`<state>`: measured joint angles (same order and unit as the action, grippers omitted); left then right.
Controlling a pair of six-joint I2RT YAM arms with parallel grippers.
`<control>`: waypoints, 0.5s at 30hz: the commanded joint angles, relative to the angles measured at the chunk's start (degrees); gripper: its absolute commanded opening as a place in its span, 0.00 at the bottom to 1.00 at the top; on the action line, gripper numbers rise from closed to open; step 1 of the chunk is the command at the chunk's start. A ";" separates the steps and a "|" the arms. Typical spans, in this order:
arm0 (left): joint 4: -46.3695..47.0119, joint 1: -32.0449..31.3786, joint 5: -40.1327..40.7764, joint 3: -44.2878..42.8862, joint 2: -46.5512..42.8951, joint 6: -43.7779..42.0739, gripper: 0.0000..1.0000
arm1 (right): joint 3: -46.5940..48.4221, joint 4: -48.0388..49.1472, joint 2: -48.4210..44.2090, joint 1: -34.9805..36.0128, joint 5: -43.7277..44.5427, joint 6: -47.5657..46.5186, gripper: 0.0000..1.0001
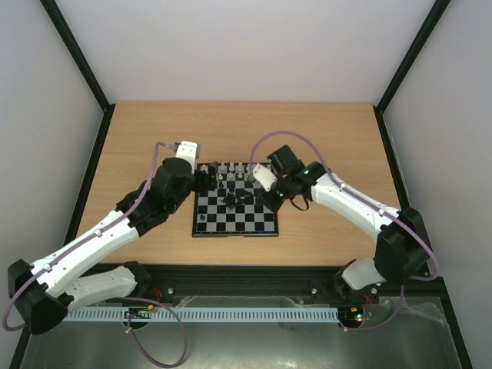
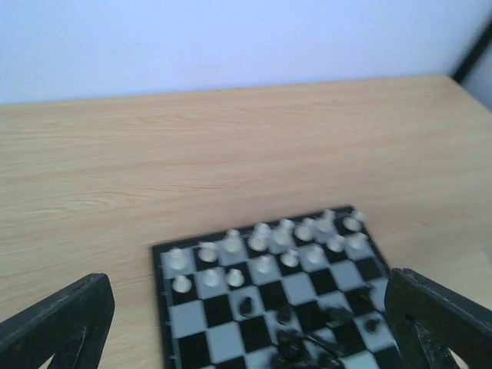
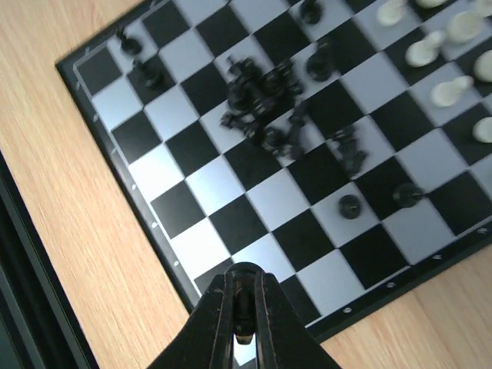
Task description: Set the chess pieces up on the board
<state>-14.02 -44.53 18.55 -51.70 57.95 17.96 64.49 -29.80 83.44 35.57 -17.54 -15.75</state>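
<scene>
The left fingers (image 2: 65,323) are standing wide apart by the white chess pieces (image 2: 261,244). The right fingers (image 3: 221,323) are closed around a black piece over an edge of the board (image 3: 146,211), black pieces (image 3: 261,92) lying heaped mid-board.

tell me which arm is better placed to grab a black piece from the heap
Left, probably: the left gripper is open at the board, with the heap of black pieces just ahead of its jaws. The right gripper is holding a black piece, so it must set that down first.
</scene>
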 commanded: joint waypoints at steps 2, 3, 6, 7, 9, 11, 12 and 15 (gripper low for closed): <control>-0.07 4.30 11.95 0.07 3.93 -0.69 0.99 | -5.01 -0.01 -0.28 7.48 9.90 -4.94 0.02; 0.03 5.18 8.33 0.22 5.02 -3.00 0.99 | -5.41 0.29 0.28 8.62 10.47 -5.06 0.01; 1.26 7.36 0.70 1.83 6.07 -2.72 0.99 | -5.64 0.57 2.42 10.74 10.74 -5.00 0.01; 1.58 8.20 -0.54 2.42 5.99 -2.23 0.99 | -5.49 0.67 3.03 11.13 10.66 -4.93 0.01; 1.53 9.76 -0.47 3.05 5.71 -0.33 0.99 | -5.29 0.65 3.98 11.84 10.53 -4.91 0.01; 1.46 10.87 0.25 3.50 5.30 2.28 0.99 | -5.45 0.89 4.39 12.29 10.38 -5.00 0.01; 1.53 11.28 0.76 3.62 5.17 3.22 0.99 | -5.77 1.04 4.41 12.39 10.15 -4.99 0.01; 1.18 12.69 -0.31 2.75 5.50 4.70 0.99 | -7.34 1.73 4.36 12.42 9.84 -5.28 0.01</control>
<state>-13.65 -33.39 19.68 -48.53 64.20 19.55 59.02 -28.08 87.50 47.48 -8.25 -20.03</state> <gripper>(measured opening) 0.991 0.068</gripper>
